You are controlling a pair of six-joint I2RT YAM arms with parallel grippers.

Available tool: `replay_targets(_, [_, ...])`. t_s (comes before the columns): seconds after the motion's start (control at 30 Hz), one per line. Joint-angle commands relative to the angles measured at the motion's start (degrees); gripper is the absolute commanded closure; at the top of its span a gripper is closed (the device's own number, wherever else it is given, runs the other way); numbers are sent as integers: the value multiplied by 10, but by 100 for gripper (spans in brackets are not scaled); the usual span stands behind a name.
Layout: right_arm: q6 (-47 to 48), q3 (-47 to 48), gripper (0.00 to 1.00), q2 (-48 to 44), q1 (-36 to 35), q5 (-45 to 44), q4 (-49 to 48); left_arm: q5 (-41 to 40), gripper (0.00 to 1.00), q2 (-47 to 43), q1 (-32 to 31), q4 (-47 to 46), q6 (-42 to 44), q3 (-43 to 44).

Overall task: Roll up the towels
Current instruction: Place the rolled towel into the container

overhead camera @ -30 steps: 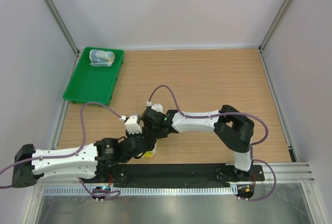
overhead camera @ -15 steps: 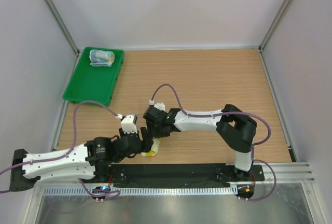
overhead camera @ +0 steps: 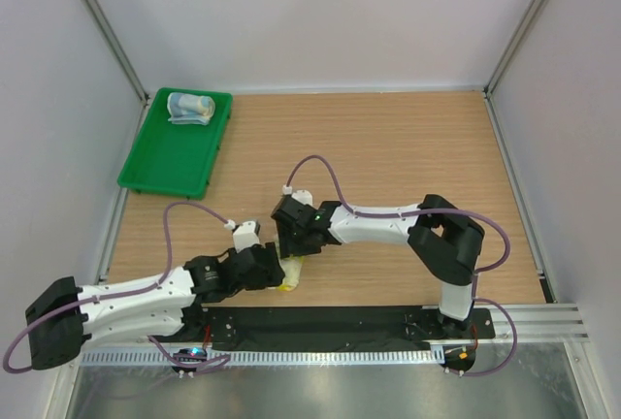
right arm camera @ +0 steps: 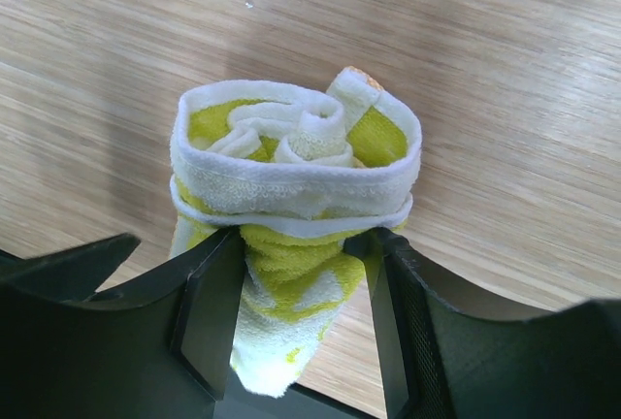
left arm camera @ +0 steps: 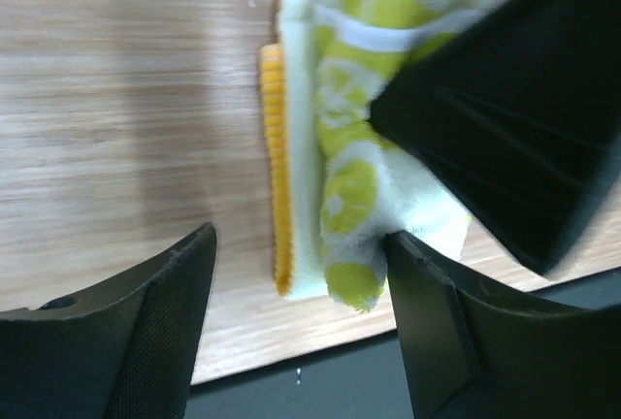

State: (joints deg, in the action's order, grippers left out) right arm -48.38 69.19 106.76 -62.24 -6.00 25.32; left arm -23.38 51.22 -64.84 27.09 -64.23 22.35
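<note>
The yellow-green towel (right arm camera: 296, 162) is rolled into a tight bundle with white trim, and it sits low and centre in the overhead view (overhead camera: 289, 275), on the wooden table (overhead camera: 388, 147) close to the near edge. The right wrist view looks straight at the roll's spiral end, and the right gripper (right arm camera: 301, 303) has it pinched, one black finger (right arm camera: 209, 312) pressed to each flank of the roll. The left wrist view gives the other angle: the roll (left arm camera: 344, 147) lies on the wood with an orange ribbed edge showing along its left side, and a black finger of the right arm covers its upper right. The left gripper (left arm camera: 299, 244) stands wide apart around the roll's near end, bare wood showing between its left finger (left arm camera: 165, 312) and the cloth, so no clamp there. In the upper left of the overhead view the light blue towel (overhead camera: 189, 107) is rolled up too, lying at the far end of the green tray (overhead camera: 170, 162), well apart from both arms.
</note>
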Motion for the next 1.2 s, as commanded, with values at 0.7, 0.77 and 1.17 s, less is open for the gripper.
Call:
replay_targets(0.7, [-13, -122, 40, -90, 20, 30, -63, 130, 100, 142, 73, -320, 2, -123])
replay_targets(0.77, [-8, -121, 32, -122, 30, 13, -33, 124, 100, 136, 74, -310, 11, -114])
replay_targets(1.17, [48, -99, 9, -311, 153, -75, 106, 93, 100, 15, 111, -187, 36, -56])
